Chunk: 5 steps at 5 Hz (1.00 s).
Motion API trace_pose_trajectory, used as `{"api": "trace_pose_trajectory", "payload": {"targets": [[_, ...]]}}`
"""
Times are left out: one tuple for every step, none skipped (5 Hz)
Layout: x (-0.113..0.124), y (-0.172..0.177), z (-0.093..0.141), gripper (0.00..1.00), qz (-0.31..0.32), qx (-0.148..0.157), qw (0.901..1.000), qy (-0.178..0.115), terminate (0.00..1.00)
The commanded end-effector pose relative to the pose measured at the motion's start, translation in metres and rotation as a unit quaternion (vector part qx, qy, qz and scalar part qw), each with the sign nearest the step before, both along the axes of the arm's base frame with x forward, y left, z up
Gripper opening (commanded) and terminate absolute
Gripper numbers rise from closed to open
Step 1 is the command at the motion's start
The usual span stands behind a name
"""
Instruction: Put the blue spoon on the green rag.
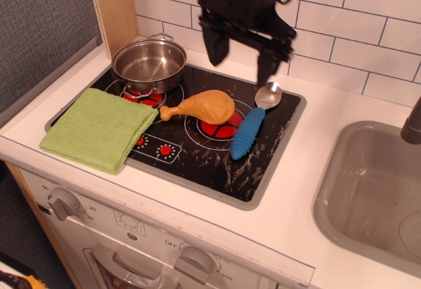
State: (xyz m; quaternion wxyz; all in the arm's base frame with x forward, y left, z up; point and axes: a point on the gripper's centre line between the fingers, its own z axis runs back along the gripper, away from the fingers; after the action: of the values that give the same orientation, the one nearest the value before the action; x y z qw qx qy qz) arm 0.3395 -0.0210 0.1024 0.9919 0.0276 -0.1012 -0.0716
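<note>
The blue spoon lies on the black stovetop at its right side, silver bowl toward the wall, ribbed blue handle toward the front. The green rag lies folded at the stove's front left corner, partly on the white counter. My gripper hangs open and empty above the back of the stove, its two black fingers wide apart, the right finger just above the spoon's bowl.
A yellow chicken drumstick lies mid-stove between rag and spoon. A steel pot stands on the back left burner. A wooden post stands at the back left, a tiled wall behind, a grey sink to the right.
</note>
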Motion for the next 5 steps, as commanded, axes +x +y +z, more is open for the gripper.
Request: {"api": "trace_pose_trajectory", "payload": {"targets": [[-0.015, -0.013, -0.016, 1.0, 0.003, -0.014, 0.9998, 0.011, 0.0], [-0.016, -0.011, -0.033, 1.0, 0.01, -0.009, 0.9994, 0.032, 0.0], [-0.015, -0.012, -0.045, 1.0, 0.024, -0.019, 0.9987, 0.04, 0.0], [-0.013, -0.011, -0.057, 1.0, 0.044, -0.023, 0.9975, 0.05, 0.0], [-0.013, -0.01, -0.07, 1.0, 0.064, -0.029, 0.9955, 0.063, 0.0]]}}
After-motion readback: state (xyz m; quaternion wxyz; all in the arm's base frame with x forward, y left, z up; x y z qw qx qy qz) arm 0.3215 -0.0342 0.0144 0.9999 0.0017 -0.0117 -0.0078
